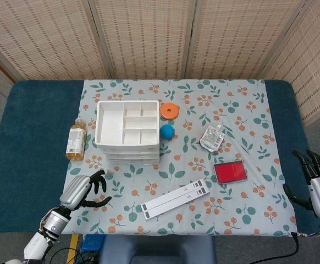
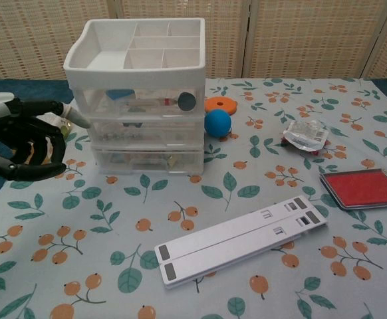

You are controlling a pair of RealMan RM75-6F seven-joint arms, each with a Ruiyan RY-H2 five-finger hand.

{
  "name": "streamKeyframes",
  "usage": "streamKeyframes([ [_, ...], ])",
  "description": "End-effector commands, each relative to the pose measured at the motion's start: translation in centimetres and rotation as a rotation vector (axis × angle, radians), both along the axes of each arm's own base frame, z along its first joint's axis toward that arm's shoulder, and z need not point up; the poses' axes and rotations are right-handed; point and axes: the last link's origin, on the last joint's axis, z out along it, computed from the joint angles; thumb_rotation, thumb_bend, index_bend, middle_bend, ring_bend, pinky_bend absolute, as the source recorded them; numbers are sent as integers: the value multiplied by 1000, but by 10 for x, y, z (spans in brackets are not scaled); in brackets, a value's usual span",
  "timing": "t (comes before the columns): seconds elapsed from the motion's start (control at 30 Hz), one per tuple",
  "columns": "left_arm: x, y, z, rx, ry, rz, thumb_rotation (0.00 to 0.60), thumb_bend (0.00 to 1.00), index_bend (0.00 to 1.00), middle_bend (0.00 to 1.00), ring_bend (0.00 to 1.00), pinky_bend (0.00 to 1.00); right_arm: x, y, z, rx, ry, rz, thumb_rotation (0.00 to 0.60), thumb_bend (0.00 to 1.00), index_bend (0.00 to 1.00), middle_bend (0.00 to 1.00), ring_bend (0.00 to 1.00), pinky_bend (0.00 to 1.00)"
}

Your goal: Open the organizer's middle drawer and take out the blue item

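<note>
The white organizer [image 1: 127,131] [image 2: 140,93] stands at the cloth's left with three clear drawers, all closed. Its middle drawer [image 2: 145,133] shows small items inside; a blue shape is faintly visible in the top drawer. My left hand [image 1: 82,191] [image 2: 20,136] hovers open in front and to the left of the organizer, fingers spread toward the drawers, holding nothing. My right hand [image 1: 319,184] stays open at the table's right edge, far from the organizer.
A juice bottle [image 1: 76,141] lies left of the organizer, partly hidden by my left hand in the chest view. A blue ball [image 1: 166,131] and orange disc [image 1: 170,110] sit to its right. A pouch [image 1: 211,137], red pad [image 1: 230,171] and white folded stand [image 1: 175,198] lie nearby.
</note>
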Motion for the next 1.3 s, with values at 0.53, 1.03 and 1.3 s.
streamKeyframes([
  [0.53,63,14,-74,-269,-491,179,600,283,77,939,1000,1000,3,3,-2,17,4,2,600,329,0,141,24,42],
  [1.03,76,21,-107,-226,-656,333,600,286,55,949,1000,1000,1,4,-2,17,1,-8,600,329,0,140,24,42],
  [1.3,68,24,-109,-201,-676,385,600,286,55,949,1000,1000,1,5,-2,14,2,-15,600,328,0,140,24,42],
])
